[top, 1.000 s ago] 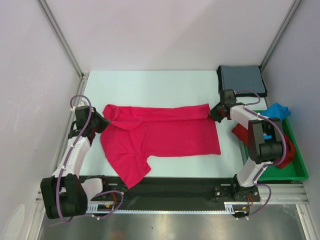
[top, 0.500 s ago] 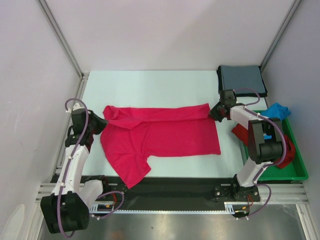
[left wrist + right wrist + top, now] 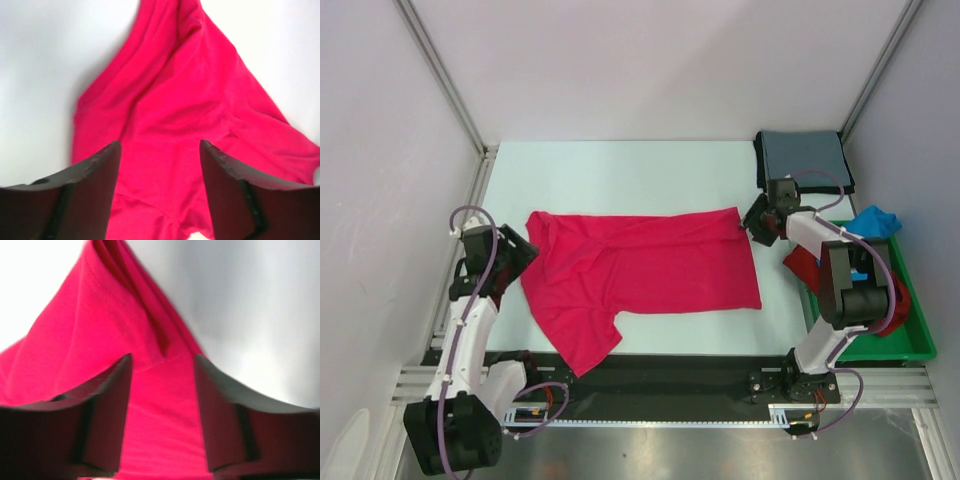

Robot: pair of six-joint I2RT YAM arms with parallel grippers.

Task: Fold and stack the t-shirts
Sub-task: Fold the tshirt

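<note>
A bright pink-red t-shirt (image 3: 640,272) lies spread on the table, its far edge folded over in a band and one sleeve (image 3: 582,345) pointing to the near edge. My left gripper (image 3: 518,256) stands open at the shirt's left end; in the left wrist view (image 3: 160,150) the cloth (image 3: 170,100) lies loose below the jaws. My right gripper (image 3: 751,222) is open at the shirt's far right corner, with cloth (image 3: 100,330) under the parted jaws (image 3: 162,362). A folded grey-blue t-shirt (image 3: 803,160) rests at the back right.
A green tray (image 3: 916,340) stands at the right edge, holding a bright blue t-shirt (image 3: 875,220) and a darker red one (image 3: 800,266) that hangs over its rim. The pale table (image 3: 620,175) is bounded by walls with metal posts (image 3: 440,75) on both sides.
Both grippers were shut on the pink-red shirt's ends and now stand open, the cloth let go. The left arm has drawn back a little to the left.
</note>
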